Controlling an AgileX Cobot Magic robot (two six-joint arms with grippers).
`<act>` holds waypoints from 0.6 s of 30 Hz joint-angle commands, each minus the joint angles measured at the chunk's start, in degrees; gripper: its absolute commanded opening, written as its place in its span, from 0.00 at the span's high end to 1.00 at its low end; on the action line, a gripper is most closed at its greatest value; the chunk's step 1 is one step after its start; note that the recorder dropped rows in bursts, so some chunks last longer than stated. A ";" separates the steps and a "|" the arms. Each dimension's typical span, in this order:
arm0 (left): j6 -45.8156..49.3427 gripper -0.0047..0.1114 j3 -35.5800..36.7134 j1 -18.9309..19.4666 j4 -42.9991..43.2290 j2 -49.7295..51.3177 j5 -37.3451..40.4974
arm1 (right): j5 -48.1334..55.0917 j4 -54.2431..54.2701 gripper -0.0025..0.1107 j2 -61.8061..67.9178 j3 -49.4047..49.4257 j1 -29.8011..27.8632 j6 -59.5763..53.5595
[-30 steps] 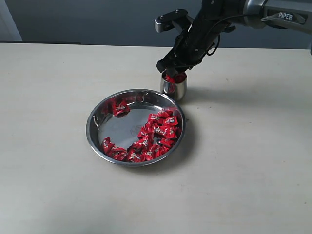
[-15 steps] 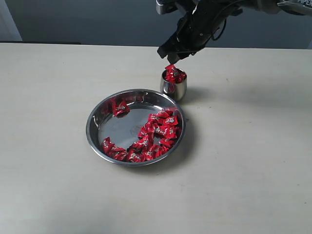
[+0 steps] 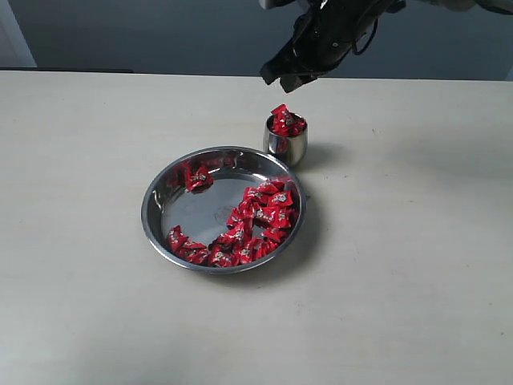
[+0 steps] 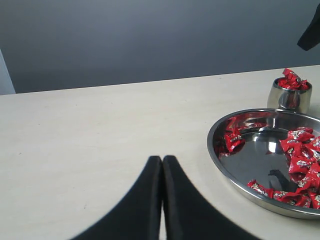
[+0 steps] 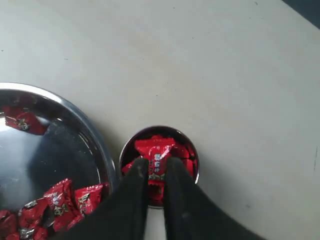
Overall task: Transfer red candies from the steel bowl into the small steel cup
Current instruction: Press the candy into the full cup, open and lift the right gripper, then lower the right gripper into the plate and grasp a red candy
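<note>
Fingers of the left gripper [image 4: 161, 159] are pressed flat against each other with nothing between them. They are held nearly level, well above a bare stretch of the pale table [image 3: 96, 305]. Beyond those fingertips and off toward the other arm lies the steel bowl [image 3: 152, 196], well apart from this gripper.

Most of the red candies [image 3: 260, 216] lie inside the bowl. They are banked in a curved heap along the part of the wall nearest the cup and round the near rim. A small separate cluster [image 3: 196, 178] sits against the wall on the left gripper's side. The middle of the bowl is bare metal.

Just past the bowl's rim, on the side facing the right gripper, stands the small steel cup [image 3: 287, 146]. It is upright, and whether it touches the rim cannot be told. More red candies fill the cup [image 5: 160, 147] and mound above its lip.

Directly above the cup hangs the right gripper [image 3: 284, 80], clear of the mound, with open air between its tips and the topmost wrapper. In the right wrist view its two dark fingers [image 5: 137, 175] point down at a slant toward the cup's mouth. They stand slightly apart, with a narrow slit between them. Nothing is gripped in that slit, and only the wrappers in the cup below show through it. The bowl's rim [image 5: 95, 145] curves past just beside these fingers.
</note>
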 commanded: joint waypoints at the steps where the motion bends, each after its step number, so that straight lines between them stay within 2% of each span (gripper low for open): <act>1: -0.13 0.96 0.04 -0.41 0.06 -0.26 -0.33 | 0.04 0.40 0.98 -2.92 -0.10 -0.40 1.29; 7: -0.13 0.96 0.04 -0.41 0.06 -0.26 -0.33 | 3.04 2.75 0.98 -6.82 0.13 -0.40 1.72; 11: -0.13 0.96 0.04 -0.41 0.06 -0.26 -0.33 | 1.28 2.75 0.98 -11.89 4.25 -0.40 1.72; 14: -0.13 0.96 0.04 -0.41 0.06 -0.26 -0.33 | -2.72 2.75 0.98 -18.00 12.02 -0.40 1.72; 18: -0.13 0.96 0.04 -0.41 0.06 -0.26 -0.33 | -15.45 3.70 0.98 -28.10 25.45 -0.40 1.72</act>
